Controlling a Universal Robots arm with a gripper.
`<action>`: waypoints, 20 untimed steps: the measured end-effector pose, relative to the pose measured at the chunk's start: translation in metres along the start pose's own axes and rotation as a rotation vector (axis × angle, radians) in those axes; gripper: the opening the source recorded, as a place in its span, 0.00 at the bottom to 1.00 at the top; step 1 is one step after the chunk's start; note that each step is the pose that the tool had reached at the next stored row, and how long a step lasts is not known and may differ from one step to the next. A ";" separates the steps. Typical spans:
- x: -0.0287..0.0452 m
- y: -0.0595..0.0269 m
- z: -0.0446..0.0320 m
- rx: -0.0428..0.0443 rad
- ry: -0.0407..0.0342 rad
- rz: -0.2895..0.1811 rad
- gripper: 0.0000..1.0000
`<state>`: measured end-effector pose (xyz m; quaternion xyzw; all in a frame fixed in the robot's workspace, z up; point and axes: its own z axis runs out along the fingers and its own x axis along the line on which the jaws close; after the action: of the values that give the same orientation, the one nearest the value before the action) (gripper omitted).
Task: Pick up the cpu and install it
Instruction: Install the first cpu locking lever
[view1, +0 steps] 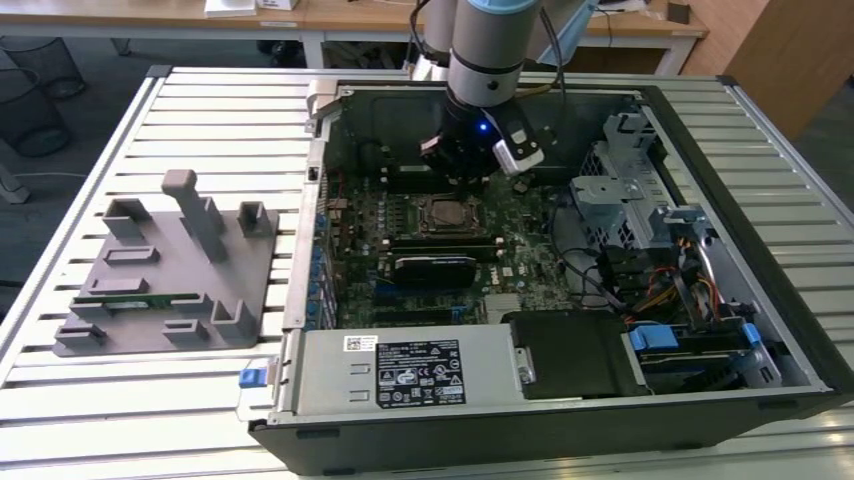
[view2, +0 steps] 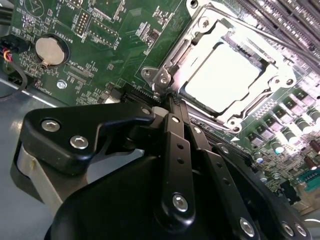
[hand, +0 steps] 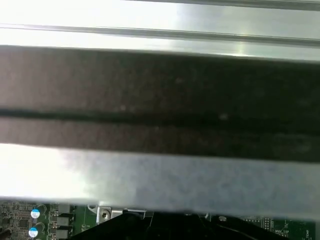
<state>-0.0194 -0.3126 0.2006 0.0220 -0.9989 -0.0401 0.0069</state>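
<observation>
The cpu (view2: 222, 75) lies flat inside the metal-framed socket (view2: 200, 22) on the green motherboard, its silver top glaring bright in the second wrist view. My gripper (view2: 169, 100) hangs just above the board at the socket's edge, beside the frame's corner screw. Its black fingers (view2: 176, 145) are pressed together with nothing between them. In the exterior view my gripper (view1: 461, 183) sits low inside the open computer case, just behind the socket (view1: 441, 213) in the middle of the board.
A grey fixture block (view1: 174, 270) at the exterior view's left holds a green memory stick (view1: 140, 298). The case holds a power supply (view1: 400, 372), drive cage (view1: 627, 190) and cables. A coin battery (view2: 50, 50) sits on the board. The case wall (hand: 160, 100) is close by.
</observation>
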 end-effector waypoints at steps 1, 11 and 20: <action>0.0000 -0.0002 0.0000 0.0034 0.0002 0.000 0.11; 0.0001 -0.0007 0.0050 0.0352 0.0029 0.001 0.11; -0.0003 0.0006 0.0066 -0.0140 -0.0007 0.000 0.11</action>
<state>-0.0192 -0.3115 0.1941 0.0221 -0.9986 -0.0471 0.0067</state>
